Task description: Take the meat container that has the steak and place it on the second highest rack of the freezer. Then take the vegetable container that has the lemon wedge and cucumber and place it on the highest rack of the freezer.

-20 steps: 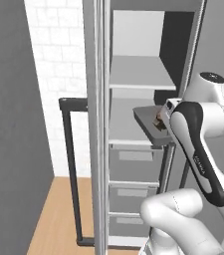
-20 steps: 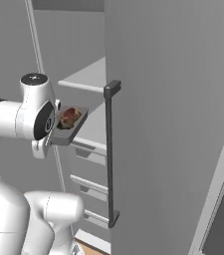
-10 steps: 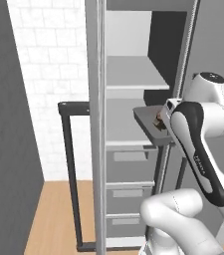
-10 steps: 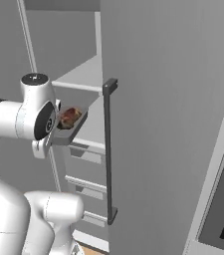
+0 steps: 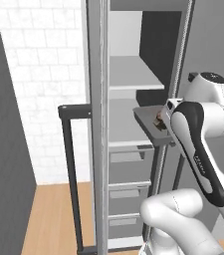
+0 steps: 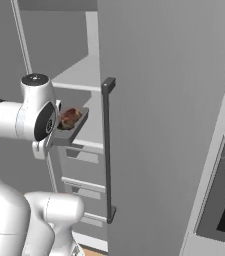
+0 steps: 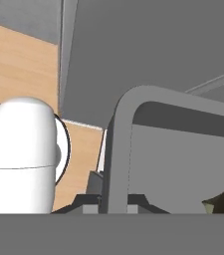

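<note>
The shallow dark grey meat tray (image 6: 70,131) with the reddish-brown steak (image 6: 70,116) was held level at the open tall grey freezer (image 5: 133,124), the jaws clamped on its near rim. Its far edge, long axis pointed inward, could be caught on a light grey shelf (image 5: 128,122), by which the steak might be tipped out.

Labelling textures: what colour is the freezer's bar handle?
Dark grey, nearly black bar handle; clearest in the right base view.
</note>
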Robot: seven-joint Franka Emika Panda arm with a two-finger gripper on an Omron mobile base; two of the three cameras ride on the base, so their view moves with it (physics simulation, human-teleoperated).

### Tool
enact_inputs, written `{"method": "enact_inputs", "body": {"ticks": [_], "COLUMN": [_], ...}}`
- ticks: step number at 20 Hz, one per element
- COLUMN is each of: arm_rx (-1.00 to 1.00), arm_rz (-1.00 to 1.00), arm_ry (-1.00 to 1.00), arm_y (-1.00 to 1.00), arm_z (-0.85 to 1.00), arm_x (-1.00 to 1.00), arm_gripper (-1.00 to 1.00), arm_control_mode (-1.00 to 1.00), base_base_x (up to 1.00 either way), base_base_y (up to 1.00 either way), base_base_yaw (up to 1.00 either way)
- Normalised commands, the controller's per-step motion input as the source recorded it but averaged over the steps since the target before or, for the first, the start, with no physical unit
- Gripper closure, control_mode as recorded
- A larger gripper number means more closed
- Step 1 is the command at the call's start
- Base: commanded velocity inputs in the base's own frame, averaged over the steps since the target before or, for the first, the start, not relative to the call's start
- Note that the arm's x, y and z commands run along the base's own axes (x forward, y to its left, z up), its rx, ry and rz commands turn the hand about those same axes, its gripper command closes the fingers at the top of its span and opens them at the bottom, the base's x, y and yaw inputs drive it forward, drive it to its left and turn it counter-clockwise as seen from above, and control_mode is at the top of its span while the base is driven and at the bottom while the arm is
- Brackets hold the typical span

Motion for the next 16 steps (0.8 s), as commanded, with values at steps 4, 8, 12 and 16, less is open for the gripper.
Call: {"method": "enact_inputs", "body": {"ticks": [4, 8, 12, 16], "arm_rx": [-0.02, -0.09, -0.03, 0.0], "arm_rz": [-0.02, -0.08, -0.1, -0.04], "arm_ry": [0.0, 0.0, 0.0, 0.0], "arm_y": [0.13, 0.57, 0.26, -0.21], "arm_z": [0.0, -0.12, -0.18, -0.28], "arm_x": [0.08, 0.46, 0.82, 0.9], "arm_gripper": [1.0, 1.0, 1.0, 1.0], "arm_control_mode": [-1.0, -1.0, -1.0, -1.0], "base_base_x": [0.23, 0.0, 0.0, 0.0], "base_base_y": [0.34, 0.0, 0.0, 0.0], "base_base_yaw": [-0.06, 0.0, 0.0, 0.0]}}
